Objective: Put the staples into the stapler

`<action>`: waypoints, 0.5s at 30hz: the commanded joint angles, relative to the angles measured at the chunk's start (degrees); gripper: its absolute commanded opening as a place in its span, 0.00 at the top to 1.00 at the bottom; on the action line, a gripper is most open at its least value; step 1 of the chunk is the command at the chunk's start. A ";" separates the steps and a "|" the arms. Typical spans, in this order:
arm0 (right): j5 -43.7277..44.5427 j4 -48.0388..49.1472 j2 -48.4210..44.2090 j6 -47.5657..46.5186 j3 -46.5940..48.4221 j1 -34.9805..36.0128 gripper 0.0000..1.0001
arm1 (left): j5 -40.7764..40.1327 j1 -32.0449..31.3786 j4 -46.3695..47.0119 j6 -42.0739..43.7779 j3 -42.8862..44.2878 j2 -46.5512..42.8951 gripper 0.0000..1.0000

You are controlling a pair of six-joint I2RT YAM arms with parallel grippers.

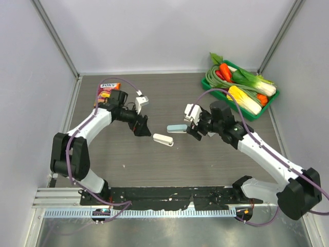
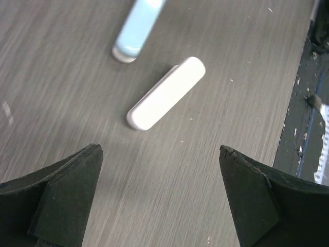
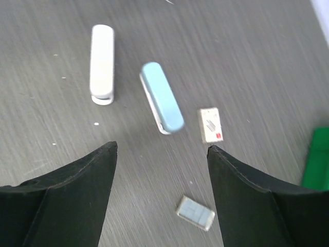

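Two staplers lie on the grey table between my arms: a white stapler and a light-blue stapler. The staples, a small whitish box with a red mark, lie just right of the blue stapler. A second small tray of grey staples lies nearer the right wrist camera. My left gripper is open, short of the white stapler. My right gripper is open above the table beside the blue stapler, holding nothing. The top view hides the staples under the right gripper.
A green basket of toy vegetables stands at the back right. A red snack packet lies at the back left behind the left arm. The black base rail runs along the near edge.
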 commanded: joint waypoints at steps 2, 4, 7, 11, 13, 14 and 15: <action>13.41 2.00 -6.83 5.28 -5.02 -0.99 0.17 | -1.94 8.24 1.89 -10.82 2.76 -4.32 0.00; 14.12 3.95 -9.56 7.91 -6.52 -1.78 0.16 | -2.11 13.07 4.61 -14.78 2.06 -7.29 0.00; 17.98 7.02 -11.84 11.43 -7.32 -3.10 0.15 | -9.73 17.92 8.83 -17.93 0.13 -11.60 0.00; 24.83 12.02 -14.22 16.09 -7.23 -5.03 0.15 | -25.64 18.19 16.20 -20.66 -6.26 -23.26 0.00; 28.78 13.70 -15.54 17.77 -7.41 -5.73 0.15 | -34.67 18.28 21.12 -22.86 -9.18 -27.42 0.00; 30.54 15.36 -16.94 18.90 -7.50 -5.91 0.15 | -37.33 18.28 22.10 -23.83 -11.28 -29.79 0.00; 32.04 16.34 -17.65 19.44 -7.67 -6.09 0.15 | -39.27 18.36 22.81 -24.97 -12.17 -33.64 0.00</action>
